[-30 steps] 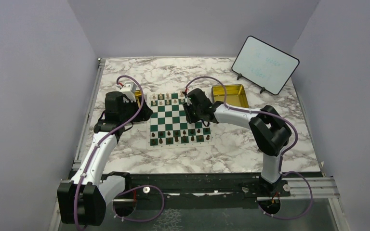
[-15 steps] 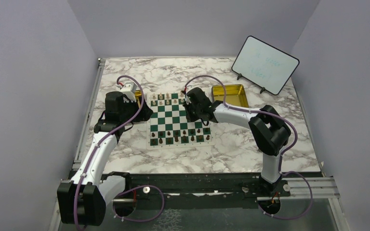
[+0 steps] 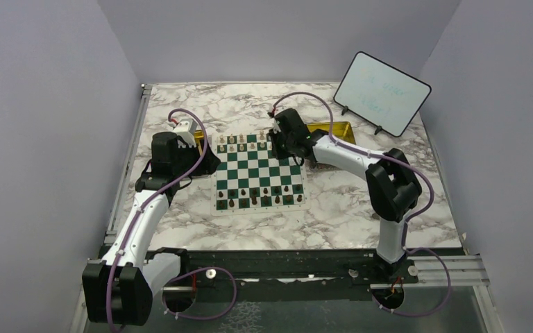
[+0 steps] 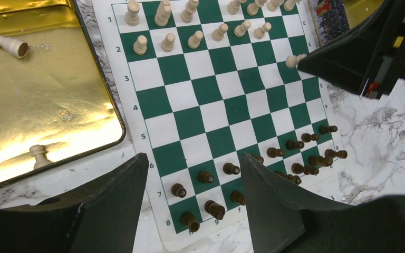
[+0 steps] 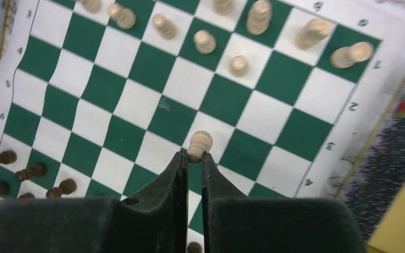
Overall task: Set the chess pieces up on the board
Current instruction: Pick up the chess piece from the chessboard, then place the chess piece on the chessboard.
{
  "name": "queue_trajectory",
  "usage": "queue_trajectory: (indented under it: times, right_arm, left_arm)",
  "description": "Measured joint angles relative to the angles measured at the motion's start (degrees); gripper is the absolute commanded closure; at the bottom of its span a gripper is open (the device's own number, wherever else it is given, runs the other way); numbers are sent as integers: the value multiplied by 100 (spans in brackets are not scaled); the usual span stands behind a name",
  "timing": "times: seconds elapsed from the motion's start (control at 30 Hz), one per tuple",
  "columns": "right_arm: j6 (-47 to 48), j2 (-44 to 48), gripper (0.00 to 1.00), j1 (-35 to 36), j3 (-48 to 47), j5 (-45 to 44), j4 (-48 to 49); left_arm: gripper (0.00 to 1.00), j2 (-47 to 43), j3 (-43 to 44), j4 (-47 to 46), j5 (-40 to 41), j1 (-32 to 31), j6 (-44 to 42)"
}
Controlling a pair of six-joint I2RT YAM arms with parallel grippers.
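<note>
The flat green-and-white checked board [image 5: 190, 81], white-bordered and numbered, lies on the surface below the tools. A cream pawn [image 5: 199, 143] is pinched by its top between the tips of the right tool [image 5: 192, 154]. Other cream pieces [image 5: 205, 41] stand in two rows beyond it. Dark brown pieces [image 4: 205, 176] stand crowded below the spread fingers of the left tool [image 4: 192, 158]. Off the board, left of that tool, are two toppled cream pieces.

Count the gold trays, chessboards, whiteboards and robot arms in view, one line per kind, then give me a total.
Gold trays: 2
Chessboard: 1
Whiteboard: 1
Robot arms: 2
Total: 6
</note>
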State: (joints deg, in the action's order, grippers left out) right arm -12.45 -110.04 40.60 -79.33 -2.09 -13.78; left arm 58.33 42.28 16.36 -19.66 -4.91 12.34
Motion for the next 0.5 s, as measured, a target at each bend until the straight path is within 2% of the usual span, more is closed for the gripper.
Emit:
queue_trajectory:
  times: [0.5]
  right_arm:
    - [-2, -595, 86, -859, -914, 52, -848]
  left_arm:
    - [34, -4, 0, 0, 2, -9, 0]
